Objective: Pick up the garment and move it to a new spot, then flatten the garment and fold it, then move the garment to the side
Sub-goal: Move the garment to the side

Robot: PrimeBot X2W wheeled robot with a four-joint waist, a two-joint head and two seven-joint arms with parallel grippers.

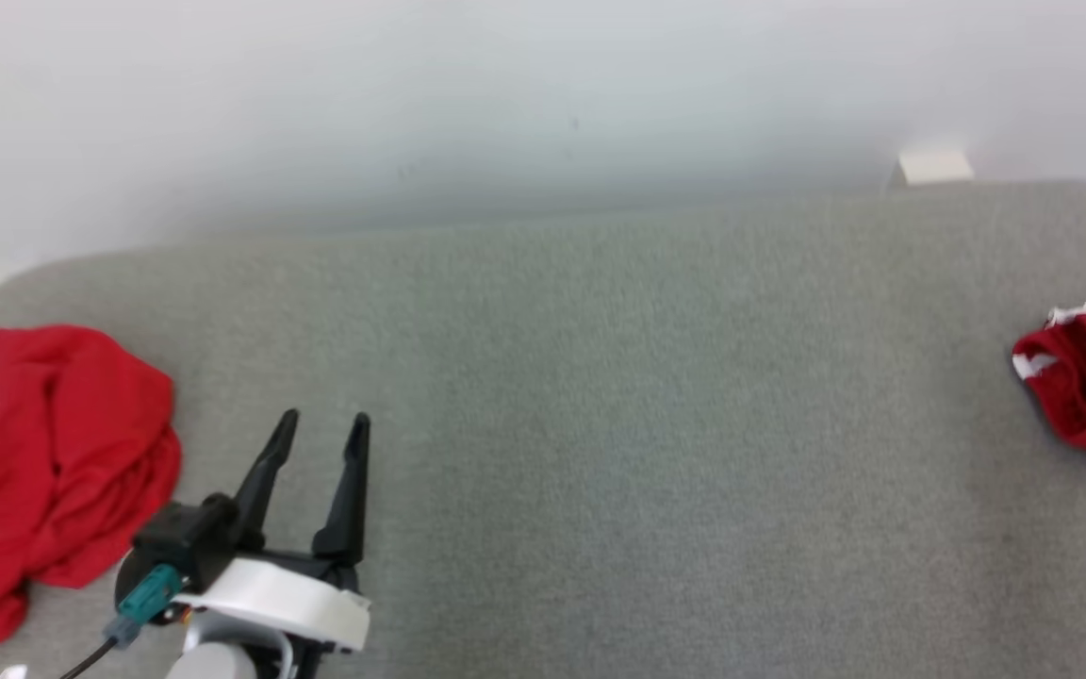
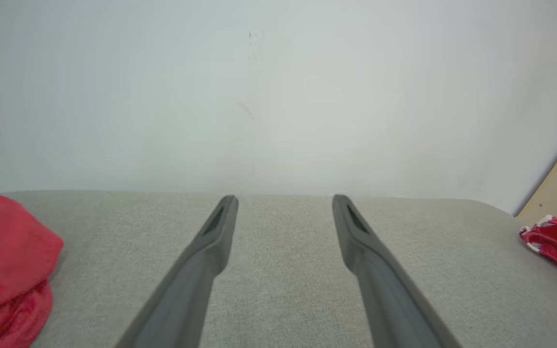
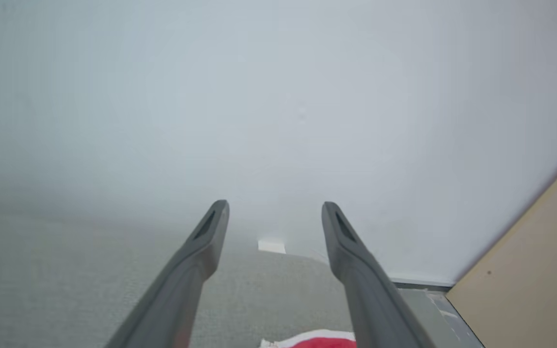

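Looks like a bare test room here: plain white wall [image 1: 505,94], a bench [image 1: 647,424] covered in grey cloth, a tan board [image 3: 525,290] alongside.

head overhead, wrists low, sharing grey surface [image 1: 600,424]

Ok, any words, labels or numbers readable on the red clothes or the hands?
None readable.
The left red garment and the right red garment show white trim, no lettering.
The left hand carries no legible marking.
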